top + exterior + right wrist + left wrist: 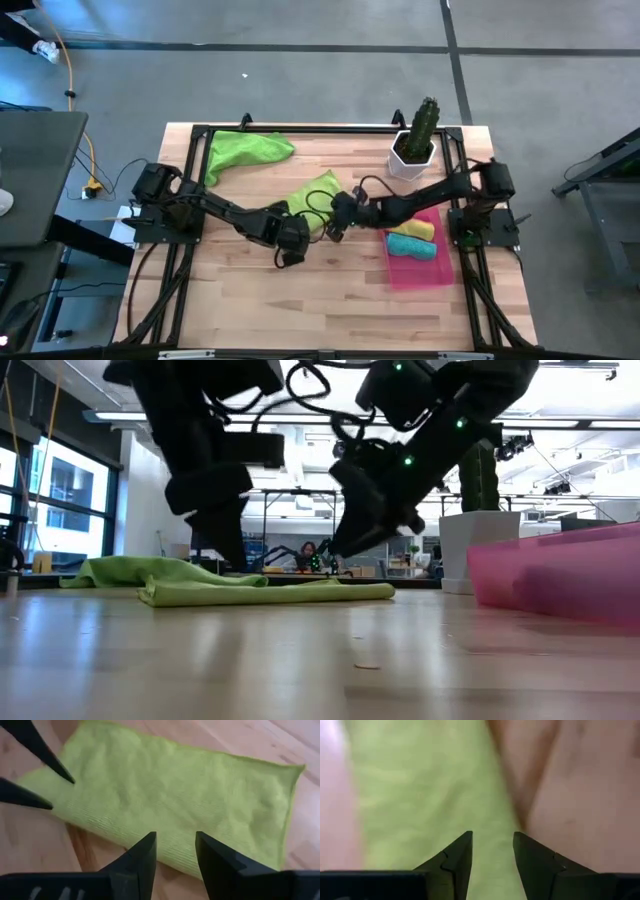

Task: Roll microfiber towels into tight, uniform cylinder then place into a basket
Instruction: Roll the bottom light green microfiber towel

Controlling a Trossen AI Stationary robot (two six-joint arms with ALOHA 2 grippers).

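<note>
The table (250, 290) carries everything, and the basket (415, 272) sits at its right side with a yellow roll (418, 229) and a teal roll (412, 247) already lying in it. One lime green towel (245, 152) lies loosely crumpled near the far left corner. The other, the folded lime green towel (170, 805), lies flat as a long strip at mid-table, just left of the basket and between the two arms.

That strip looks light, soft and limp. It should sag if lifted by a corner and slide on the smooth wood, so I judge the best hold is a short end edge, pinched across its width while the other gripper pins the cloth.

The left gripper (492, 847) hovers over the strip's near left end with a narrow gap between its fingers and nothing in it. The right gripper (175, 847) hangs above the long near edge, its fingers likewise narrowly parted and empty.

From overhead the arms cover much of the strip, so its near end is hidden. How many layers it is folded into cannot be made out. The left wrist view is blurred, but the low view shows the fingertips clear above the cloth.
</note>
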